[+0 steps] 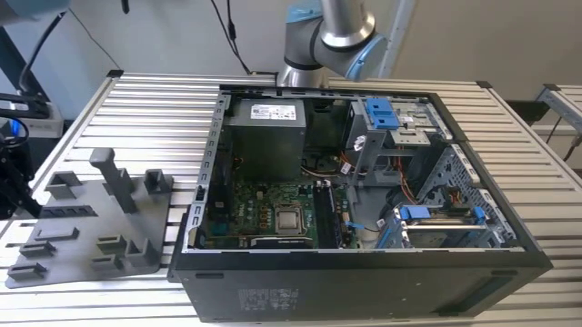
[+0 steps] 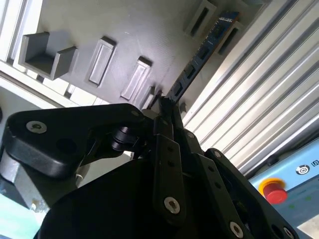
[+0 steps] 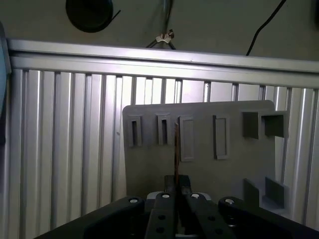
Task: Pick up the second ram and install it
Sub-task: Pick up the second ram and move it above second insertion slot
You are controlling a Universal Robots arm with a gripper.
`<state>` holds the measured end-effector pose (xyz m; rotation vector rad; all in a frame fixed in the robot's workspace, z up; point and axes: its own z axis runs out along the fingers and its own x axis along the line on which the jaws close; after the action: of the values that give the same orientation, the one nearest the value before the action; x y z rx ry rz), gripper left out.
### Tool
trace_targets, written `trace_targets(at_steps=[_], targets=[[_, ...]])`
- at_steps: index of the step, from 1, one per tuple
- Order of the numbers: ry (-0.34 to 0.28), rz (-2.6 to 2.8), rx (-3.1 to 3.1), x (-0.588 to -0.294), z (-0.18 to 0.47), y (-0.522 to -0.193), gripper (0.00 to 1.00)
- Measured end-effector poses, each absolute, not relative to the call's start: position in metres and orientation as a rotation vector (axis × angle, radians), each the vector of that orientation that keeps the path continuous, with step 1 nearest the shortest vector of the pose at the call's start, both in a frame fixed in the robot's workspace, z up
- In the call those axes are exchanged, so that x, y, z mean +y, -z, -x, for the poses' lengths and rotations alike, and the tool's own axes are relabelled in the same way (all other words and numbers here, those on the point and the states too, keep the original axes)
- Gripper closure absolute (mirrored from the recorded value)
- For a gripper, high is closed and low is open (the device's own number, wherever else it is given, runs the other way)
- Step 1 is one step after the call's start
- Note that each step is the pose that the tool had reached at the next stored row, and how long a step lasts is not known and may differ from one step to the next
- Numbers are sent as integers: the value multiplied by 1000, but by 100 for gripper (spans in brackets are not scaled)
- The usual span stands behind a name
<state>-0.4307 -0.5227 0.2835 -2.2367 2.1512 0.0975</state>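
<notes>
Off end effector (image 2: pixel 164 104), lengthwise: 2nd ram (image 2: pixel 198 57)

One computer case (image 1: pixel 364 286), one grey tray (image 1: pixel 150 225), two ram sticks (image 2: pixel 199 56), one gripper (image 2: pixel 164 102), one red button (image 2: pixel 273 190).

We are bending our arm (image 1: pixel 329 34) at a grey and blue joint, high in the exterior view. In both wrist views we are pinching our gripper (image 3: pixel 177 185) (image 2: pixel 165 102) closed, its black fingers (image 3: pixel 162 214) pressing from both sides on one end of the second ram (image 3: pixel 176 149), which is sticking straight out past the fingertips.
</notes>
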Motion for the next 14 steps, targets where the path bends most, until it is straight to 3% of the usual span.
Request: trace_targets(at_steps=[14], targets=[[-98,2237,2151,-523,431,-288,85]])
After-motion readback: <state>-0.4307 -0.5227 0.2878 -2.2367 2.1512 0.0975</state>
